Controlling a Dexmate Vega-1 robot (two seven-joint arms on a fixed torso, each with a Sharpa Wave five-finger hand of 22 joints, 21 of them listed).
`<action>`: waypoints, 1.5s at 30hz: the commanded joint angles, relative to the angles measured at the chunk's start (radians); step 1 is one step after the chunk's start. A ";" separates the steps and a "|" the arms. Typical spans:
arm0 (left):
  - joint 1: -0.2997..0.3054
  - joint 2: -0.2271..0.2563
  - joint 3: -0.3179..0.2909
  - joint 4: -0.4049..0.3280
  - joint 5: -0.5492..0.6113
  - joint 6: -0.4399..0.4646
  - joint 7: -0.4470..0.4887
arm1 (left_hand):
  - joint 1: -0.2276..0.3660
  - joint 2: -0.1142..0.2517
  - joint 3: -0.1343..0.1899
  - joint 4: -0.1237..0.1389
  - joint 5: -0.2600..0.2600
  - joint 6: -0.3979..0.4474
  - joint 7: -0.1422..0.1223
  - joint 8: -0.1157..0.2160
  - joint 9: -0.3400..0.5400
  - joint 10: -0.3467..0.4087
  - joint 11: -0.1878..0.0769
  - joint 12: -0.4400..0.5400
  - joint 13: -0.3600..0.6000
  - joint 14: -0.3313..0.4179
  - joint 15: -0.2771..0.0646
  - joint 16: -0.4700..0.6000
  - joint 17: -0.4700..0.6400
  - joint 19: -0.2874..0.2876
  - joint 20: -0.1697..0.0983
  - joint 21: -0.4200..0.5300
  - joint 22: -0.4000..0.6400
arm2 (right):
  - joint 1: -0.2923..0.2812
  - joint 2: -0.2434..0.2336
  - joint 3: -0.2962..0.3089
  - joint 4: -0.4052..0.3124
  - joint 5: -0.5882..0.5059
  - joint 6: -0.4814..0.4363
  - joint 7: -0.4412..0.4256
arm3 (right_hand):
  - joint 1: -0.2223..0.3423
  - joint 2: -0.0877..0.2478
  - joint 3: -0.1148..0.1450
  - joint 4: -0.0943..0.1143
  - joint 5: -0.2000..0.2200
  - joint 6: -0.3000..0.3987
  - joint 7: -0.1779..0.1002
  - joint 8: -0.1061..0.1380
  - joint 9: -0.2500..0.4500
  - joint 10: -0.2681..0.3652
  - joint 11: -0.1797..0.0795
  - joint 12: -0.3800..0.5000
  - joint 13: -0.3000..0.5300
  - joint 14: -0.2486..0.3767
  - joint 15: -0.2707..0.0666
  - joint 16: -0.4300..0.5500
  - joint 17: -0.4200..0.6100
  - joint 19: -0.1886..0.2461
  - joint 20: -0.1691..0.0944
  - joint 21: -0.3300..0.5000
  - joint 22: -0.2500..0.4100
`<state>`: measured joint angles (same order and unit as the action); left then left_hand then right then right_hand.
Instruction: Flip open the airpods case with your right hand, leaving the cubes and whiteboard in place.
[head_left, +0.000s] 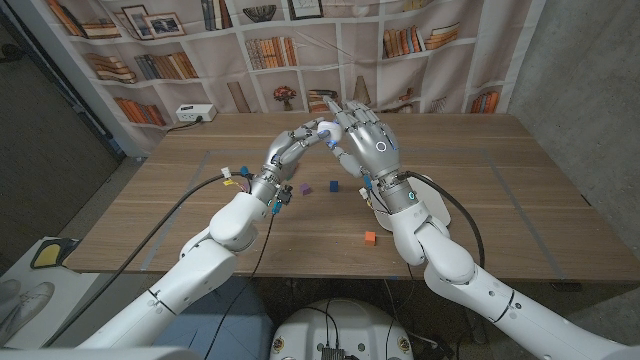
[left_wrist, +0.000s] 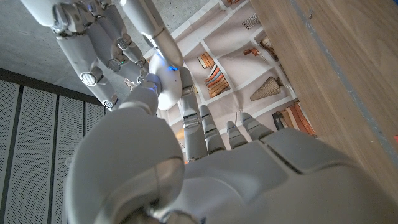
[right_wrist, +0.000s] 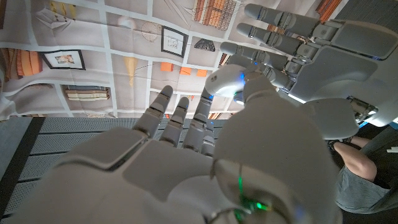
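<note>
The white airpods case is held in the air above the table's middle, pinched in the fingertips of my left hand. My right hand stands beside it with its fingers spread upward and its thumb against the case. In the left wrist view the case sits past my left hand, with my right hand reaching onto it. The right wrist view has the case between my right hand and my left hand. Whether the lid is up is hidden.
A purple cube, a blue cube and an orange cube lie on the wooden table. The whiteboard lies partly under my right forearm. A person sits at the edge of the right wrist view.
</note>
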<state>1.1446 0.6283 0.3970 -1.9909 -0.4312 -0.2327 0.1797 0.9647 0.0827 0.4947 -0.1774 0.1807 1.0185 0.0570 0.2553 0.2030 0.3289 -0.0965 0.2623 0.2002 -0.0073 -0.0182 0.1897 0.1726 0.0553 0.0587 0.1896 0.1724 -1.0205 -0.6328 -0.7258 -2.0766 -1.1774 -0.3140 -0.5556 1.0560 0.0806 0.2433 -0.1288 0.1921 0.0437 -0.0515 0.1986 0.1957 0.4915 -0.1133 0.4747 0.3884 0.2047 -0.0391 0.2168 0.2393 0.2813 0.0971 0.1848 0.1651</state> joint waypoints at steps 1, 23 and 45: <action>-0.002 -0.018 0.001 0.036 -0.014 -0.041 -0.022 | 0.050 0.038 -0.004 0.002 -0.001 0.043 -0.053 -0.005 0.004 0.001 0.003 0.001 0.002 0.006 0.003 0.005 -0.001 0.006 0.006 0.007 0.000 | 0.003 -0.002 -0.001 -0.009 -0.012 -0.004 0.035 | -0.054 -0.017 -0.026 0.013 -0.006 -0.031 0.006 -0.007 0.003 -0.068 0.032 -0.042 -0.020 -0.037 -0.057 -0.009 0.005 -0.011 0.020 -0.002 0.003; 0.003 -0.045 -0.004 0.077 -0.031 -0.111 -0.040 | 0.059 0.042 -0.014 0.007 -0.003 0.040 -0.061 -0.017 0.005 0.001 -0.003 -0.010 0.002 0.010 0.001 0.003 0.000 0.016 0.010 0.007 0.000 | 0.001 -0.012 0.005 -0.031 -0.033 -0.024 0.130 | -0.164 -0.042 -0.069 0.039 -0.016 -0.096 0.030 -0.008 0.004 -0.196 0.108 -0.139 -0.060 -0.142 0.017 -0.019 0.000 -0.062 0.053 -0.006 0.004; 0.036 -0.066 -0.025 0.080 -0.041 -0.134 -0.010 | 0.060 0.054 -0.031 0.015 -0.006 0.023 -0.077 -0.031 0.011 -0.019 0.007 -0.026 0.005 0.009 0.004 -0.001 0.000 0.011 0.021 0.004 0.001 | -0.015 -0.042 0.054 -0.039 0.049 0.018 0.106 | -0.260 -0.058 -0.105 0.074 -0.018 -0.093 0.033 0.002 0.005 -0.199 0.124 -0.162 -0.076 -0.149 0.037 -0.006 0.000 -0.080 0.083 -0.004 0.005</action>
<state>1.1704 0.5677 0.3811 -1.9130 -0.4641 -0.3598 0.1656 0.9982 0.1000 0.4696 -0.1612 0.1691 0.9913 0.0301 0.2218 0.2108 0.3104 -0.0857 0.2357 0.2025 -0.0018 -0.0126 0.1897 0.1727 0.0661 0.0736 0.1896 0.1724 -1.0265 -0.6607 -0.6910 -2.1157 -1.1453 -0.3028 -0.4426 0.8159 0.0255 0.1472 -0.0603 0.1807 -0.0450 -0.0234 0.1917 0.1977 0.2853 0.0056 0.3191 0.3136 0.0534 -0.0081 0.2044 0.2369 0.2024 0.1678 0.1809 0.1651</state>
